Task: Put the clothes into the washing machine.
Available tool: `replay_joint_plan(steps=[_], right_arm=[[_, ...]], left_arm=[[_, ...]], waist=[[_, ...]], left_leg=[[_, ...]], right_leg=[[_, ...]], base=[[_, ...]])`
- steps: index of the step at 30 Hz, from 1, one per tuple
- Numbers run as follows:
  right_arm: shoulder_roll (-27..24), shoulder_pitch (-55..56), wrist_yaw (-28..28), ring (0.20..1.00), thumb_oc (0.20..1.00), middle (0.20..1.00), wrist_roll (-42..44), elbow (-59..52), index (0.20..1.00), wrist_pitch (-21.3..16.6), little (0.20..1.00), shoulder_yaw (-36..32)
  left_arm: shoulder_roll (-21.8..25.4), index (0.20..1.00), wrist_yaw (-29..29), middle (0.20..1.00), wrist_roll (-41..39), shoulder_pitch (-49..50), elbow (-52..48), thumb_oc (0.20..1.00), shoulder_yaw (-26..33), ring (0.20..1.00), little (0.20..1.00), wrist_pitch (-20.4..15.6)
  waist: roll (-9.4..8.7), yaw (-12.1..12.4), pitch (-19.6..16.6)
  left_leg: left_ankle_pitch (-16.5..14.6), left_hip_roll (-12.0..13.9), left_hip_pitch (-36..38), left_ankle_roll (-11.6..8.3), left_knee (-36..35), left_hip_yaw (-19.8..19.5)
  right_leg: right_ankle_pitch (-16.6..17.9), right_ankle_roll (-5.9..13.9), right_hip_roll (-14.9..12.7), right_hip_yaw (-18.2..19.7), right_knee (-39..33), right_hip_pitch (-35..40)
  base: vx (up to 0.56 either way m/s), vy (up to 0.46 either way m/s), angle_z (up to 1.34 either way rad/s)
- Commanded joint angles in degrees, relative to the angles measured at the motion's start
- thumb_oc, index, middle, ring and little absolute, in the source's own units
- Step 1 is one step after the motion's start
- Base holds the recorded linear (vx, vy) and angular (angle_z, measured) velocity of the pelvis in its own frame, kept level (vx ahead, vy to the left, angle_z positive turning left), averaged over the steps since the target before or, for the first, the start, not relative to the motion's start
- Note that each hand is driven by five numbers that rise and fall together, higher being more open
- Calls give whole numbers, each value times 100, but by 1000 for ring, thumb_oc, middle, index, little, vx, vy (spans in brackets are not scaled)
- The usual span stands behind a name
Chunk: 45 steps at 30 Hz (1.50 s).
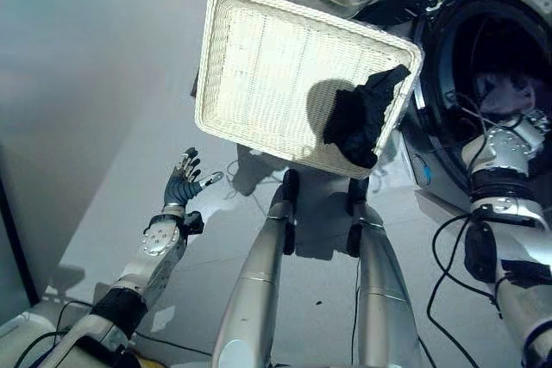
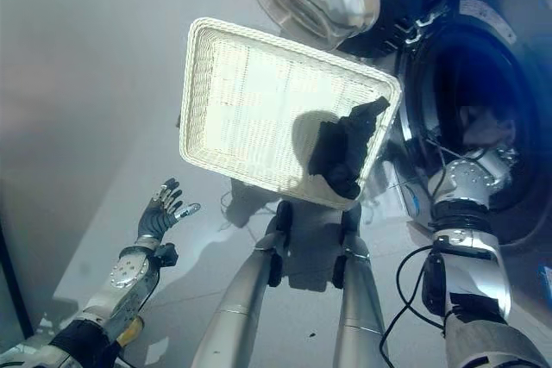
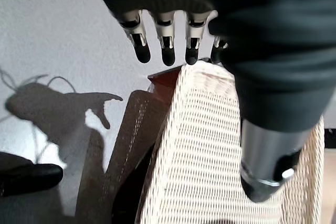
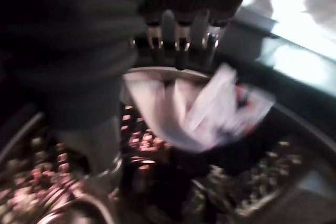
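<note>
My right hand [image 1: 517, 131] in washing machine [image 1: 483, 49] drum, fingers extended over white garment [image 4: 205, 108], not gripping | my left hand [image 1: 183, 180] spread open above floor, holding nothing | black garment [image 1: 362, 118] in wicker basket [image 1: 259, 66] corner

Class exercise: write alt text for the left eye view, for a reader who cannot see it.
A white wicker basket holds one dark garment in its corner beside the open washing machine. The right hand reaches into the drum; the left hand hangs open over the floor.
</note>
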Motion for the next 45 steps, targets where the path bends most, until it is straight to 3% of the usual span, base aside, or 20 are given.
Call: replay_joint_plan(steps=[1, 2, 6, 8, 9, 12, 15, 16, 17, 18, 20, 21, 22, 25, 26, 29, 38, 40, 41, 45], right_arm=[[-801, 246, 663, 1000, 1000, 1000, -31, -113, 1000, 588, 1000, 374], [-838, 124, 982, 1000, 1000, 1000, -31, 321, 1000, 1074, 1000, 558], [-925, -15, 1526, 1000, 1000, 1000, -31, 982, 1000, 1494, 1000, 832], [-959, -40, 1726, 1000, 1000, 1000, -72, 1112, 1000, 1534, 1000, 884], [-902, 13, 2049, 1000, 1000, 1000, -60, 1134, 1000, 1399, 1000, 875], [-839, 108, 2286, 1000, 1000, 1000, -612, 1143, 1000, 1224, 1000, 857], [-615, 305, 2127, 1000, 1000, 1000, -2198, 914, 1000, 968, 1000, 945], [-496, 497, 1673, 1000, 1000, 1000, -3585, 707, 1000, 910, 1000, 1040], [-475, 536, 1558, 1000, 1000, 1000, -3846, 632, 1000, 873, 1000, 1087], [-357, 813, 1081, 1000, 1000, 1000, -5252, 402, 1000, 744, 1000, 1221], [-317, 1036, 400, 1000, 1000, 1000, -6629, 129, 1000, 794, 1000, 1410], [-292, 1417, -558, 1000, 1000, 1000, -8510, -472, 1000, 943, 1000, 1671], [-315, 1705, -983, 1000, 1000, 1000, -9666, -899, 1000, 1145, 1000, 1835], [-356, 2088, -1249, 1000, 1000, 1000, -10881, -1490, 1000, 1310, 1000, 2014], [-410, 2306, -1369, 1000, 1000, 1000, -11705, -1958, 1000, 1578, 1000, 2213], [-451, 2561, -1239, 1000, 1000, 1000, -12683, -2571, 1000, 2006, 1000, 2650], [-552, 2008, -761, 1000, 1000, 1000, -13854, -2826, 1000, 2660, 1000, 3502], [-552, 2008, -761, 1000, 1000, 1000, -13854, -2826, 1000, 2660, 1000, 3502], [-650, 1478, -704, 1000, 1000, 1000, -14356, -2705, 1000, 3089, 1000, 3919], [-834, 752, -440, 1000, 1000, 1000, -14814, -2328, 1000, 3629, 1000, 4496]], left_arm=[[-382, 1000, 108, 1000, 51, -5, 58, 1000, 41, 1000, 1000, -177], [-449, 1000, 133, 1000, 50, -51, 144, 1000, -38, 1000, 1000, -247], [-569, 1000, 268, 1000, 29, -67, 209, 1000, -137, 1000, 1000, -366], [-585, 1000, 308, 1000, 14, -66, 214, 1000, -145, 1000, 1000, -390], [-643, 1000, 330, 1000, 50, 9, 231, 1000, -156, 1000, 1000, -431], [-692, 1000, 339, 1000, 47, 78, 274, 1000, -155, 1000, 1000, -513], [-813, 1000, 384, 1000, 84, 138, 313, 1000, -93, 1000, 1000, -586], [-886, 1000, 419, 1000, 75, 192, 357, 1000, -34, 1000, 1000, -624], [-896, 1000, 431, 1000, 79, 181, 362, 1000, -3, 1000, 1000, -634], [-994, 1000, 517, 1000, 99, 252, 408, 1000, 72, 1000, 1000, -680], [-1068, 1000, 564, 1000, 111, 301, 454, 1000, 170, 1000, 1000, -708], [-1212, 1000, 602, 1000, 128, 406, 513, 1000, 356, 1000, 1000, -752], [-1323, 1000, 581, 1000, 114, 509, 585, 1000, 517, 1000, 1000, -791], [-1463, 1000, 515, 1000, 75, 643, 729, 1000, 717, 1000, 1000, -875], [-1563, 1000, 434, 1000, 46, 714, 853, 1000, 870, 1000, 1000, -905], [-1689, 1000, 329, 1000, 49, 747, 1054, 1000, 1069, 1000, 1000, -919], [-1764, 1000, 111, 1000, 76, 597, 1320, 1000, 1041, 1000, 1000, -1017], [-1764, 1000, 111, 1000, 76, 597, 1320, 1000, 1041, 1000, 1000, -1017], [-1761, 1000, 64, 1000, 71, 466, 1373, 1000, 937, 1000, 1000, -983], [-1728, 1000, -40, 1000, 80, 303, 1496, 1000, 831, 1000, 1000, -958]], waist=[[575, -75, -155], [611, -56, -155], [677, -14, -155], [689, -1, -155], [691, 4, -155], [698, 4, -155], [695, 1, -155], [670, -30, -155], [668, -26, -155], [640, -71, -155], [608, -102, -155], [568, -164, -155], [523, -213, -155], [468, -284, -155], [420, -337, -155], [318, -415, -155], [226, -319, -155], [226, -319, -155], [222, -227, -155], [205, -109, -155]], left_leg=[[308, -11, 94, -297, -645, -178], [326, -14, 99, -307, -680, -160], [383, -5, 77, -316, -794, -137], [451, 5, 39, -312, -839, -133], [408, -11, 85, -313, -867, -124], [425, -30, 96, -295, -925, -125], [517, -40, 63, -271, -1039, -117], [484, -53, 109, -263, -1077, -93], [545, -44, 59, -258, -1104, -90], [506, -66, 108, -246, -1137, -78], [524, -73, 97, -237, -1162, -63], [547, -76, 67, -217, -1195, -33], [555, -84, 64, -199, -1228, -14], [563, -89, 72, -186, -1275, 25], [572, -98, 80, -181, -1300, 45], [580, -91, 103, -187, -1339, 87], [648, -124, 225, -183, -1527, 75], [648, -124, 225, -183, -1527, 75], [677, -161, 262, -168, -1593, 40], [700, -197, 276, -162, -1639, -17]], right_leg=[[-799, -105, 585, -509, 571, 20], [-822, -113, 587, -514, 577, 16], [-835, -123, 612, -521, 553, -13], [-762, -129, 623, -534, 498, -44], [-813, -122, 621, -533, 478, -1], [-777, -112, 626, -531, 410, 7], [-639, -100, 653, -520, 262, -26], [-665, -81, 652, -495, 221, 14], [-587, -86, 664, -499, 172, -30], [-620, -69, 666, -468, 143, 8], [-584, -62, 668, -453, 99, -9], [-513, -43, 674, -420, 34, -49], [-476, -25, 678, -396, -18, -57], [-430, 5, 676, -363, -84, -62], [-389, 39, 659, -340, -138, -58], [-315, 126, 619, -304, -240, -29], [-155, 231, 522, -354, -539, 151], [-155, 231, 522, -354, -539, 151], [-72, 283, 467, -405, -654, 210], [-2, 337, 412, -472, -735, 244]], base=[[-39, 65, -11], [-36, 53, -11], [-52, 53, -8], [-46, 33, -1], [-46, 28, 0], [-61, 45, 1], [-67, 80, 0], [-67, 82, -1], [-70, 108, -1], [-54, 64, -1], [-59, 97, 0], [-93, 153, 0], [-85, 151, -1], [-64, 102, 0], [-66, 90, 0], [-101, 96, 0], [-68, 43, 2], [-35, 10, 3], [-79, 24, 8], [-57, 14, 17]])
